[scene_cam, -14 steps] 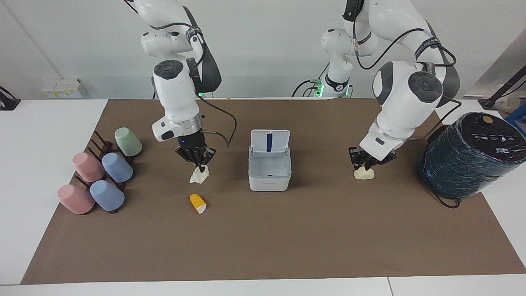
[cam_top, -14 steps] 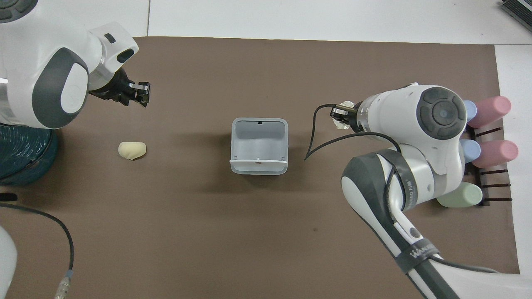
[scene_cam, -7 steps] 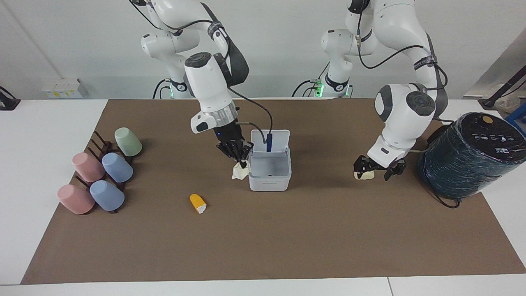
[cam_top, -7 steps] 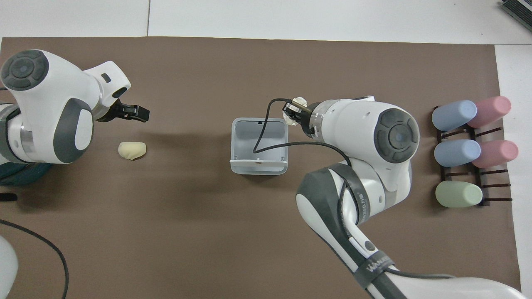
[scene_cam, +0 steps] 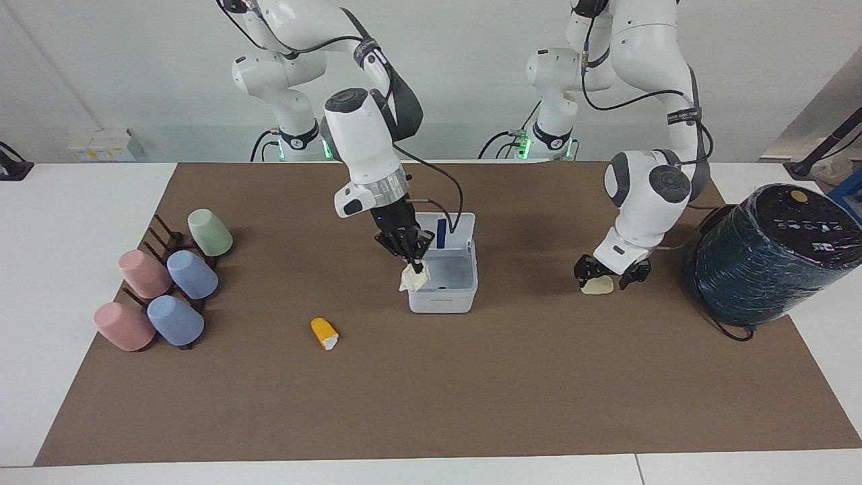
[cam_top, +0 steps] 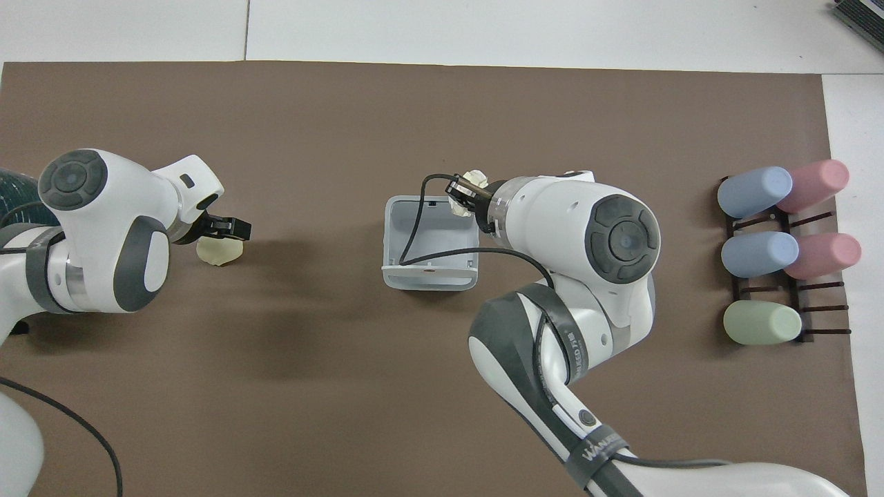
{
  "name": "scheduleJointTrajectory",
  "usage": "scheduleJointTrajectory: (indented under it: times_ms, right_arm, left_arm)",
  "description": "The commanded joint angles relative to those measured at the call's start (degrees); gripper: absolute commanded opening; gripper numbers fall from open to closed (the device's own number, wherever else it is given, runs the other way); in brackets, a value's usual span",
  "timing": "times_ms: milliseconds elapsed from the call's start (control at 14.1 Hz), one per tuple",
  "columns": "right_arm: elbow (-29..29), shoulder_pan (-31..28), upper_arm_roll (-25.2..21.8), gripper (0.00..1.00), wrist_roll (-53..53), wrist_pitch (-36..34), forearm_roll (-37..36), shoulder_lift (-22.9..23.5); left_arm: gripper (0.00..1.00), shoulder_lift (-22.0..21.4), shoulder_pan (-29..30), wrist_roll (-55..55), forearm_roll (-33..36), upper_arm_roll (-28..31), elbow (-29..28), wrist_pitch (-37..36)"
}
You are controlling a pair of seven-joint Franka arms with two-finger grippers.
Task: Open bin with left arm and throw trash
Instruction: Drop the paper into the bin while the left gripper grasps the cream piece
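Brown surface [scene_cam: 471, 404], white bin [scene_cam: 442, 286] lid up, right end effector [scene_cam: 412, 259] clamping whitish papery lump [scene_cam: 413, 278] over it, left end effector [scene_cam: 611, 275] spread around pale yellow lump [scene_cam: 597, 285].

White table [scene_cam: 81, 222] under a brown mat [scene_cam: 471, 391], plain pale wall [scene_cam: 135, 67] at the robots' end.

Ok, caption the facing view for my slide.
Right gripper holds a paper scrap over the open bin's corner; left gripper straddles a yellow lump; an orange piece waits.
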Motion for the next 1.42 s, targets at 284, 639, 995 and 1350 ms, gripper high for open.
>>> scheduleJointTrajectory:
  times_ms: [284,639,995,1350]
  right_arm:
    - [-1.1,3.4,0.0,0.12,-2.8,0.1,1.1,0.5]
    - [-0.7,3.9,-0.1,1.00,-2.2,-1.9,1.1,0.3]
    - [-0.5,-1.0,-0.6,1.00,-5.3,-9.9,-6.2,-2.1]
    - [-2.1,-10.8,-0.5,1.00,-32.5,-9.9,-7.3,-1.0]
  left_arm:
    - [0.61,-2.0,1.2,0.0,1.2,-0.5,-4.8,2.1]
    - [0.00,-1.6,0.5,-0.1,1.3,-0.5,-0.9,-2.5]
    - [0.00,0.2,-3.1,-2.0,1.3,-0.5,14.2,-17.5]
    - [0.00,3.1,-13.6,-17.2,0.7,-0.6,30.1,-32.5]
